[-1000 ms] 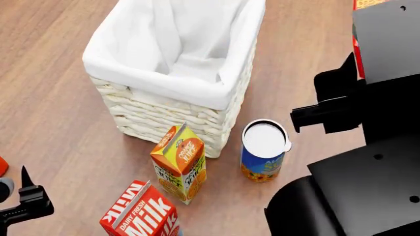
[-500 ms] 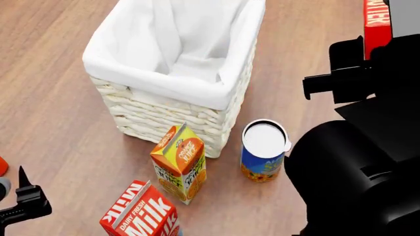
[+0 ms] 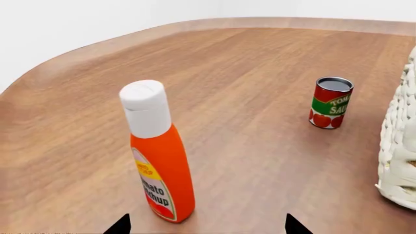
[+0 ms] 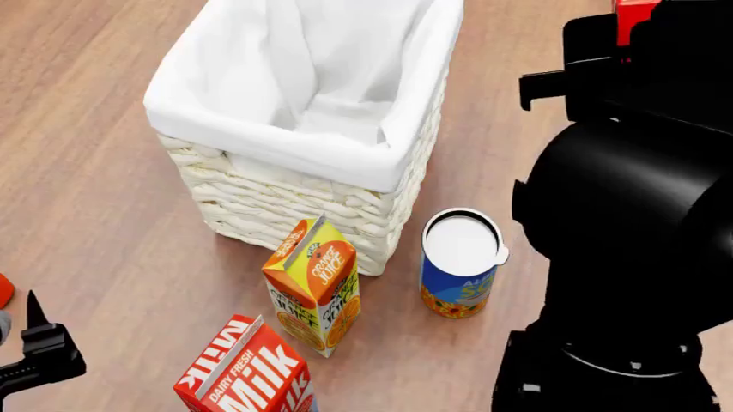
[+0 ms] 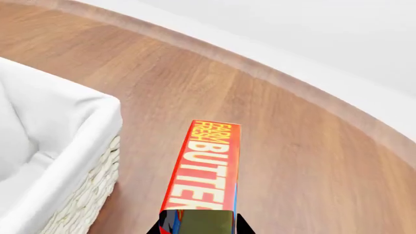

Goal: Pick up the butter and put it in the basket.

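The butter (image 5: 208,165), a slim red box with "BUTTER" lettering, is held in my right gripper (image 5: 198,227) above the wooden table, just beside the basket's cloth-lined rim (image 5: 78,146). In the head view only a red bit of the butter (image 4: 633,10) shows above my black right arm (image 4: 641,197), right of the basket (image 4: 287,150). The basket's liner holds nothing that I can see. My left gripper (image 3: 206,228) is open and empty, low at the near left (image 4: 34,348).
An orange juice carton (image 4: 312,283), a milk carton (image 4: 246,373) and a white-lidded can (image 4: 461,262) stand in front of the basket. A ketchup bottle (image 3: 159,156) stands close before my left gripper. A tomato sauce can (image 3: 331,102) stands beyond it.
My right arm has swung up and to the left with the butter, toward the basket, and now covers more of the head view's right side. The left arm has barely moved.
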